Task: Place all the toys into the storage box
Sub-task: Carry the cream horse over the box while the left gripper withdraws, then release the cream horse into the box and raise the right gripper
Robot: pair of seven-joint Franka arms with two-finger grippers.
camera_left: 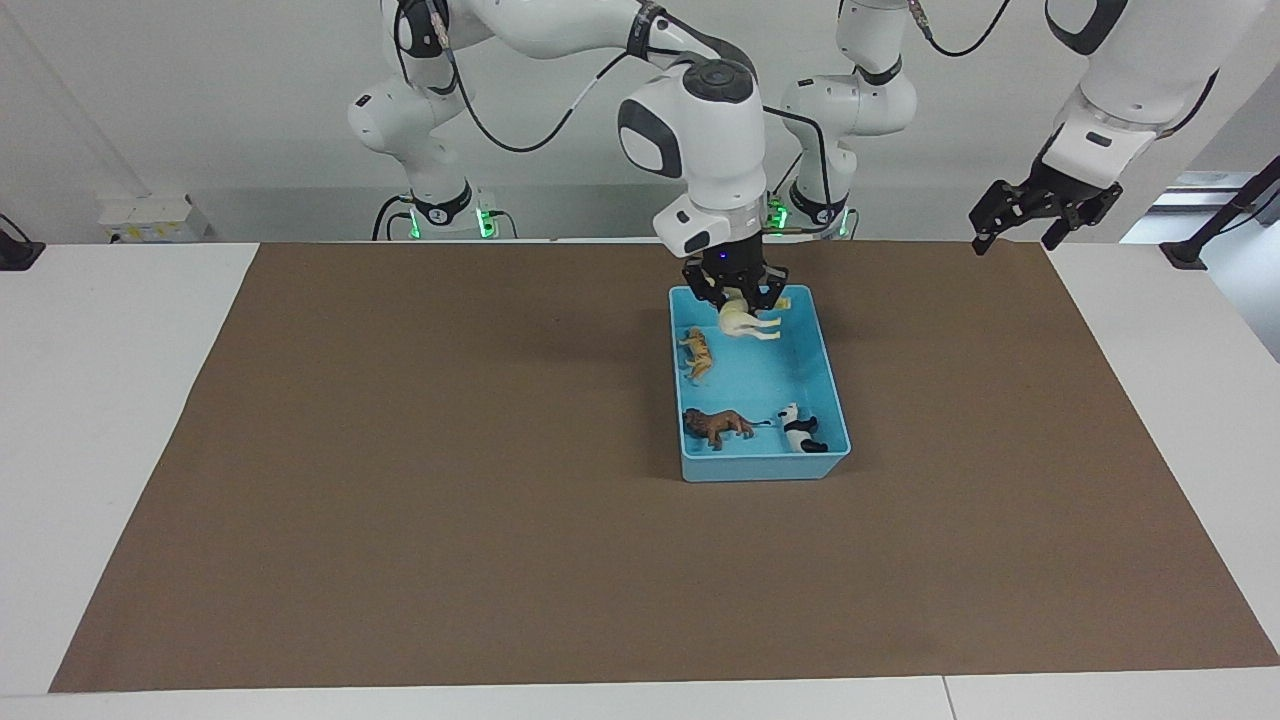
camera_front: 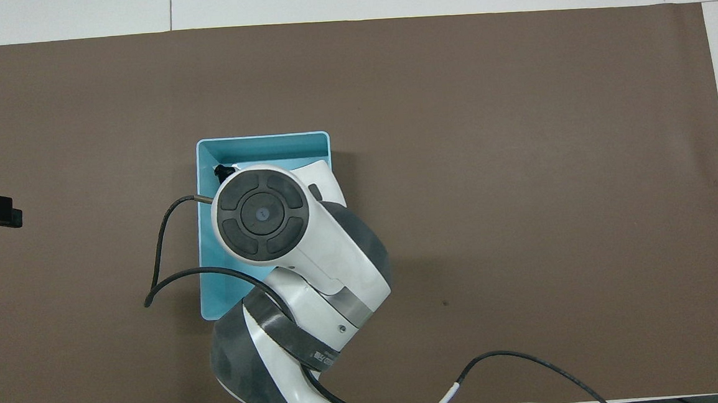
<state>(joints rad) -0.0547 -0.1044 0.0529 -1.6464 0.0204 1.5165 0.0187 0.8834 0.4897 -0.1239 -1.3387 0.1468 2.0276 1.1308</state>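
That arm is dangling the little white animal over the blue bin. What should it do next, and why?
Probably open its fingers and let go. The right gripper holds the llama over the storage box, at the end nearer the robots, where the floor looks bare. The tiger, lion and panda already lie inside. The left gripper waits raised aside.

Robotics lab bench; two white arms [camera_left: 700, 120] on base mounts with green status lights [camera_left: 487, 222]; white table [camera_left: 120, 400] under a brown mat [camera_left: 400, 480]; bare grey wall; cabling running above the right gripper [camera_left: 737, 290].
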